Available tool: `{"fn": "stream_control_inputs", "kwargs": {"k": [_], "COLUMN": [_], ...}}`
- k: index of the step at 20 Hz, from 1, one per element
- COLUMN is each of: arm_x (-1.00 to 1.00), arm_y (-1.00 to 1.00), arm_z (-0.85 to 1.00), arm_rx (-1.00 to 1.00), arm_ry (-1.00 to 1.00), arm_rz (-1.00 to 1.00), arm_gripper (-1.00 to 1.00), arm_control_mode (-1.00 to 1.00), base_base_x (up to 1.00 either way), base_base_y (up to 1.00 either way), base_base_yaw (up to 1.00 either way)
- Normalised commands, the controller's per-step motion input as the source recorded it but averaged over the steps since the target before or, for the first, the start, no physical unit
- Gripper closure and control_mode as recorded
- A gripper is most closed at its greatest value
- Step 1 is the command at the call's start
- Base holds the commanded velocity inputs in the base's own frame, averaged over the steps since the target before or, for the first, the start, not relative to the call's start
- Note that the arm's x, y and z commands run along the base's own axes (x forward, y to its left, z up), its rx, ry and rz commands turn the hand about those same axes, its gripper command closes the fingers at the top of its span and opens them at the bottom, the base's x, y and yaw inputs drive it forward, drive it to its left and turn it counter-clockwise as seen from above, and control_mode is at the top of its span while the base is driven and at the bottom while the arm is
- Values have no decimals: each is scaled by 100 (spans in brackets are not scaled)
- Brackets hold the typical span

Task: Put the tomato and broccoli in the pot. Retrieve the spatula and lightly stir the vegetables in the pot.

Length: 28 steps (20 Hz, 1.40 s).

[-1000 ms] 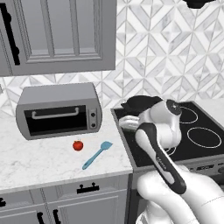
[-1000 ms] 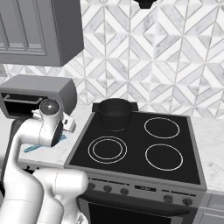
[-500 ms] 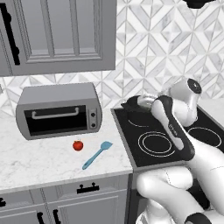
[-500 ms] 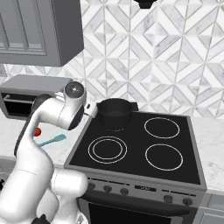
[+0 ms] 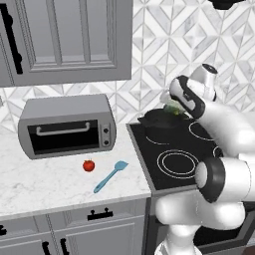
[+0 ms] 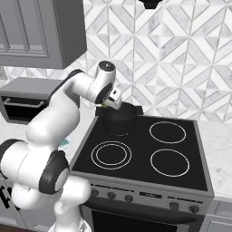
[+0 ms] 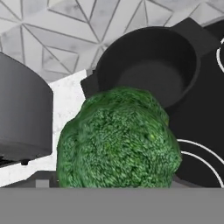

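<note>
The gripper [image 6: 110, 102] carries the broccoli [image 7: 119, 139], its jaws clamped on the floret, and hangs just over the left rim of the pot [image 6: 119, 118]. The pot stands on the far left burner of the stove [image 6: 140, 149]. In the hand view the floret is large and close, with the dark hollow of the pot [image 7: 151, 70] beyond it; the pot looks empty, and the floret seems to sit over the near rim rather than over the middle.

The step in hand appears to be the first one: getting the broccoli into the pot. The next move likely calls for a short carry farther over the pot's opening, so that the floret clears the rim, then parting the jaws to let it drop. Released where it is now, it could strike the rim and roll onto the stove.

The tomato [image 5: 88, 165] lies on the marble tabletop [image 5: 45, 184], left of the stove and in front of the toaster oven [image 5: 67, 124]. The spatula [image 5: 110, 176] lies just to the right of the tomato, its blade toward the stove. Both wait untouched, so most of the task is still to do.
</note>
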Motion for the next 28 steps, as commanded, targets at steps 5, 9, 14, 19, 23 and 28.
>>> {"fn": "stream_control_inputs", "kwargs": {"k": [5,9,14,19,23,28], "arm_x": [100,100,79,38,2,-4], "arm_y": [-7,-12,-1,-1,0,-1], "arm_z": [-99,-50,-63,-39,-5,23], "arm_rx": [-7,-12,-15,-10,0,2], "arm_ry": [29,5,0,-3,0,0], "arm_rz": [0,0,0,0,0,0], "arm_gripper": [100,100,100,100,-100,-100], "arm_control_mode": [-100,-100,-100,-100,-100,-100], "base_base_x": [0,0,0,0,0,0], "base_base_y": [0,0,0,0,0,0], "base_base_yaw": [0,0,0,0,0,0]}}
